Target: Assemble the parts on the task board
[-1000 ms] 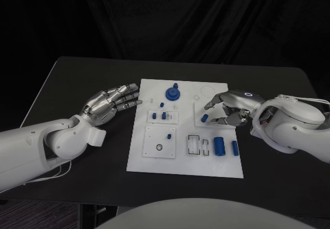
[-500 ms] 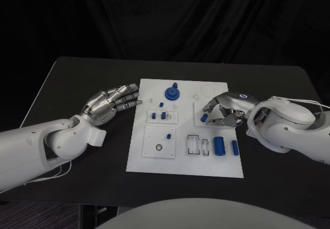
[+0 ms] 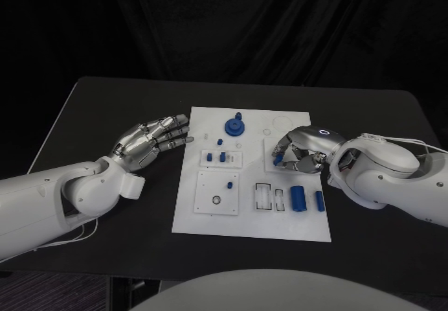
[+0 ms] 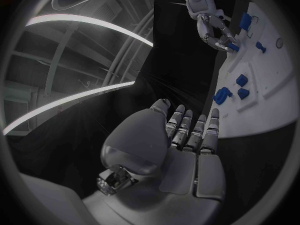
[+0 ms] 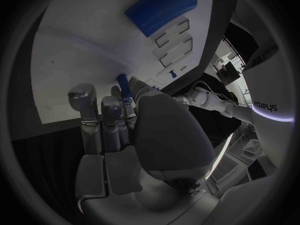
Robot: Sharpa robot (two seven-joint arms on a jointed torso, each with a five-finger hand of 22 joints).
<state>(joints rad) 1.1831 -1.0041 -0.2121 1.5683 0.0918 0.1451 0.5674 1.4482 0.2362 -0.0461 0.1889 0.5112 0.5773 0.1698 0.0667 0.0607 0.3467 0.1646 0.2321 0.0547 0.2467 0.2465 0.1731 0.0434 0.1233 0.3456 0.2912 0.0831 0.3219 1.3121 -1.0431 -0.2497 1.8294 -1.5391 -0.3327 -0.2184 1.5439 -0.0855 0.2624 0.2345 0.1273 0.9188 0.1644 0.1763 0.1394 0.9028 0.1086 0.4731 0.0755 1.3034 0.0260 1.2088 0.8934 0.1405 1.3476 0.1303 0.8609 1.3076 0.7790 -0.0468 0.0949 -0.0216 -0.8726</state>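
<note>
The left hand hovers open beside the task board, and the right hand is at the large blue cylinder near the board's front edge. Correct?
Not quite. The right hand is at a small blue peg on the board's right side, behind the large blue cylinder, as the head and right wrist views show. The left hand does hover open beside the task board.

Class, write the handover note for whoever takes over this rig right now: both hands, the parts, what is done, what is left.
Left hand: open, hovering beside the white board, holding nothing.
Right hand: fingers closing around a small blue peg over the board's right middle.
Elsewhere on the board: blue knob at the far edge, blue cylinder near the front right.
Done: peg reached, grip still closing. Left: seat it; the rest cannot be judged.
</note>
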